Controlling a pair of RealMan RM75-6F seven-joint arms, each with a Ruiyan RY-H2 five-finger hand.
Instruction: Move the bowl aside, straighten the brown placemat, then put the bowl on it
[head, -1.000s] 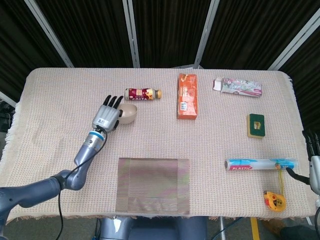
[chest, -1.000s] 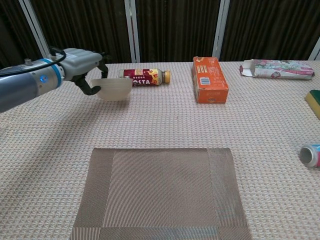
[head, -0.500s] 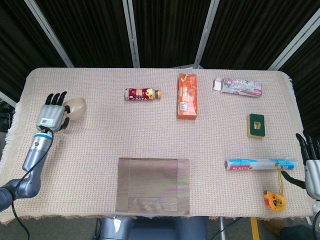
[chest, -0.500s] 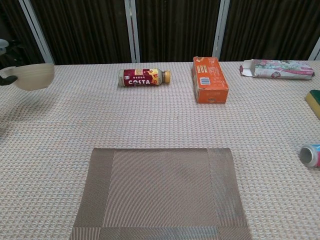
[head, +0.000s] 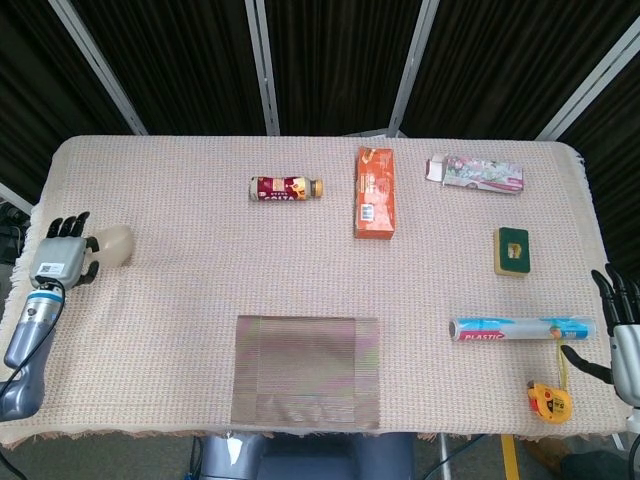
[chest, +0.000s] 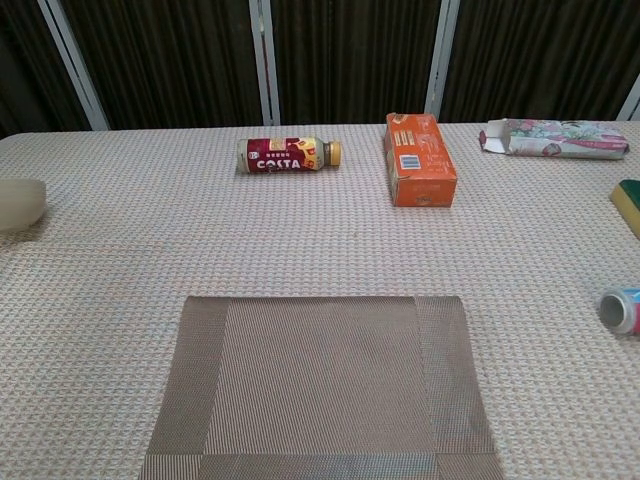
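Observation:
The beige bowl (head: 115, 245) is at the far left edge of the table, low over the cloth; the chest view shows only part of the bowl (chest: 20, 203) at its left border. My left hand (head: 62, 257) is right beside it and holds it by the rim, as in the earlier frames. The brown placemat (head: 308, 370) lies flat and square to the front edge, seen close up in the chest view as the placemat (chest: 320, 385). My right hand (head: 620, 335) hangs off the table's right edge, fingers apart, holding nothing.
A Costa bottle (head: 286, 188) lies at the back, next to an orange box (head: 375, 192) and a floral carton (head: 477, 173). On the right are a green-yellow sponge (head: 512, 250), a plastic wrap roll (head: 520, 328) and a yellow tape measure (head: 545, 398).
My left hand has carried the bowl from beside the Costa bottle leftward to the table's left edge and lowered it. The right hand has shifted only slightly.

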